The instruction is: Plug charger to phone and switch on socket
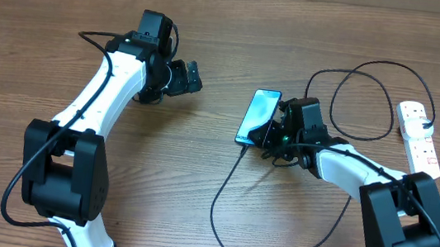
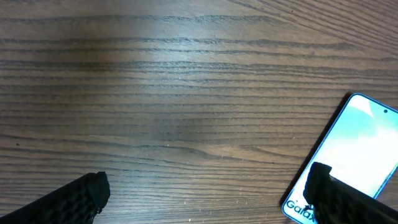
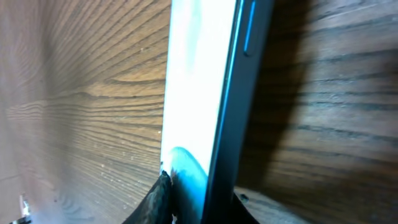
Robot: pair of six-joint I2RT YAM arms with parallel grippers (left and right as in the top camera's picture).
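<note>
Wooden table (image 1: 196, 187), two arms.

Left arm: parked up and left of the work. The left gripper (image 1: 188, 77) has its jaws spread and nothing between them.

Right arm: the right gripper (image 1: 269, 134) is clamped on the lower part of the phone (image 1: 259, 111). The wrist view shows one finger (image 3: 163, 198) on the screen side.

Power strip (image 1: 419, 140): at the far right edge. The black plug (image 1: 428, 124) looks seated in it, so I judge that part done.

Phone: mid-table, screen lit, well apart from the strip.

Cable (image 1: 213, 210): loops near the strip, and a thin run reaches the phone's lower end. The connector tip is hidden by the gripper, so I cannot tell whether it is seated.

Red switches: too small to read, position unknown.

Judgement: task is at the plugging-in step. Confirming the connection and flipping the switch remain.
</note>
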